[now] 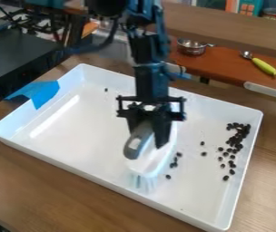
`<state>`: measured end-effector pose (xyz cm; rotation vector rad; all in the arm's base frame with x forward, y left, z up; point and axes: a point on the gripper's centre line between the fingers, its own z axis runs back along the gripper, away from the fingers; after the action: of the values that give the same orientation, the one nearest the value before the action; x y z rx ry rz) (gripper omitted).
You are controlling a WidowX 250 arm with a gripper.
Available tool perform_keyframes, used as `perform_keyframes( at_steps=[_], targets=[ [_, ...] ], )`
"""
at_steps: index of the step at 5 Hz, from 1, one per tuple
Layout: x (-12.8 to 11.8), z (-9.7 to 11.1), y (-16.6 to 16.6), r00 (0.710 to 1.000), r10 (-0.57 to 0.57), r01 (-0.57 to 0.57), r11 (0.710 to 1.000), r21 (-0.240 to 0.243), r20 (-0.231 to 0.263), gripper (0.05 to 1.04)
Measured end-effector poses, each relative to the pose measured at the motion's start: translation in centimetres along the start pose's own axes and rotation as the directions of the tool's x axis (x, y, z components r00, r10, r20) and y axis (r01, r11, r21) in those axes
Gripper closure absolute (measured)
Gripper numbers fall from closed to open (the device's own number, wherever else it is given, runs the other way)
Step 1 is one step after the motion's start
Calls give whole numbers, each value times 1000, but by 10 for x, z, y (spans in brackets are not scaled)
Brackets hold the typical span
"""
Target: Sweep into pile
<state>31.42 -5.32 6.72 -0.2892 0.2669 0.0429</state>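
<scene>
Inside the white rectangular plastic tray, we find passage at left; raised walls bound it; a grey-handled white brush blocks mid-floor, small dark beans the right.

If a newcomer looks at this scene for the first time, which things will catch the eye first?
Probably the black gripper holding a brush over the middle of the big white tray. Next come the small dark pieces, gathered mostly along the tray's right side in the view, and the bright blue tape on its left edge.
</scene>
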Motion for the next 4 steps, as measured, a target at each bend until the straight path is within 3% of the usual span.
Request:
perform_keyframes(
  at_steps=[2, 3, 4],
  targets=[
    [26, 0, -43, 993, 107, -112, 984, -137, -43, 595],
    [30, 13, -60, 988, 135, -149, 965, -214, -80, 595],
    [23, 40, -52, 986, 139, -161, 946, -282, -96, 595]
  ],
)
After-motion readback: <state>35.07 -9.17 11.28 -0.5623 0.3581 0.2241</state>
